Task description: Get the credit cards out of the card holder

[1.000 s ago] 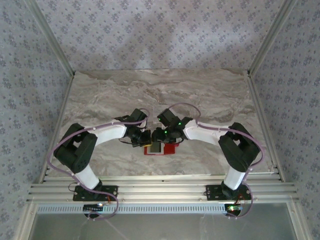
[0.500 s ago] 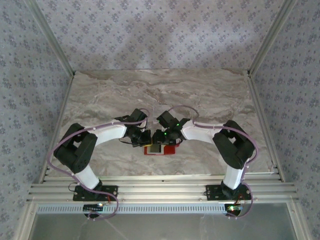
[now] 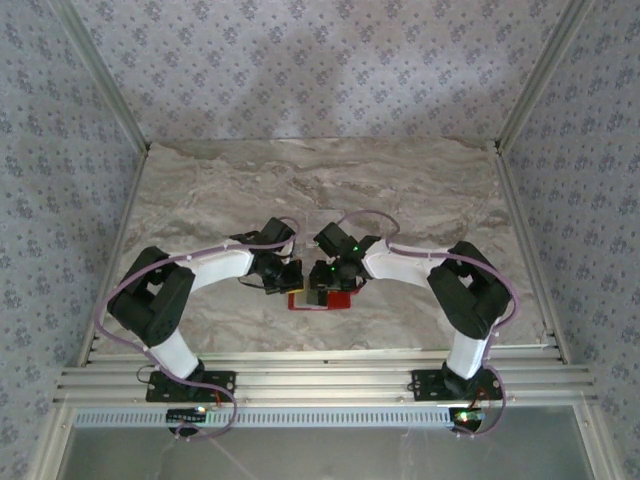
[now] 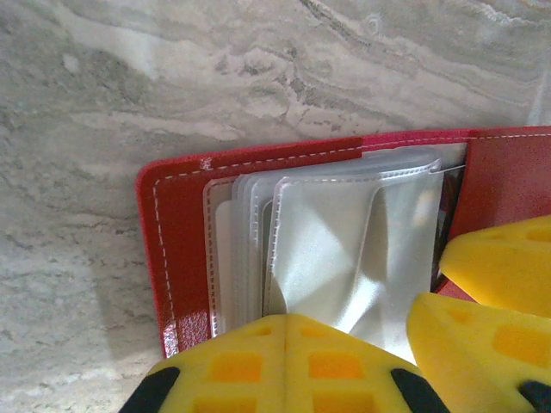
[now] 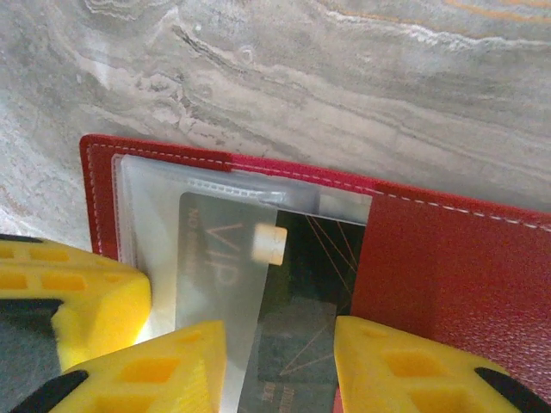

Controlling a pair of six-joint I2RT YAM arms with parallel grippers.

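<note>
The red card holder (image 3: 340, 299) lies open on the marble between both grippers. In the left wrist view its clear pockets (image 4: 344, 232) fan out from the red cover (image 4: 176, 249). One creased leaf runs into the tips of my left gripper (image 4: 285, 320), which is shut on it. In the right wrist view a dark VIP card (image 5: 219, 267) sticks partly out of the pocket. It lies in the gap of my open right gripper (image 5: 280, 361). The right gripper's fingers (image 4: 499, 258) also show beside the pockets.
The marble tabletop (image 3: 320, 190) stretches away behind the holder, with patterned walls on three sides. The aluminium rail (image 3: 320, 380) carrying the arm bases runs along the near edge. The left gripper's yellow finger (image 5: 69, 292) sits close beside the right one.
The right arm's elbow has pulled in slightly and its gripper has edged over the holder, and the dark card has shifted to the right. The left arm has stayed put.
</note>
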